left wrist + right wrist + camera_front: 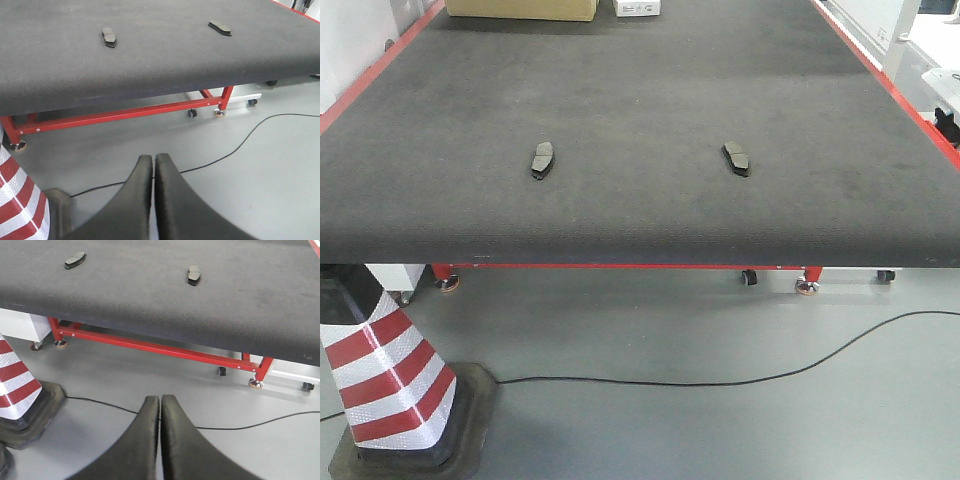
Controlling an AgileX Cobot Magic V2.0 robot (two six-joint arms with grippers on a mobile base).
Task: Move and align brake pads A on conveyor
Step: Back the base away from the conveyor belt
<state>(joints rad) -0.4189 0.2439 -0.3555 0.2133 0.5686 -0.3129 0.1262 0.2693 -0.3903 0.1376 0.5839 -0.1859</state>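
Brake pads A [542, 159] [736, 158] lie on conveyor [640, 80], well beyond both grippers [153, 159] [160, 399].

Brake pads A, two in view, lying flat on conveyor [640, 80].

Small, curved, dark grey; well apart, both near the belt edge closest to the grippers. Left pad [109, 37] ahead of left gripper [153, 159], slightly to its left. Right pad [193, 275] ahead of right gripper [160, 399], slightly to its right. Long axes angled opposite ways. Belt wide, flat, dark grey, felt-like, red-edged along both sides.
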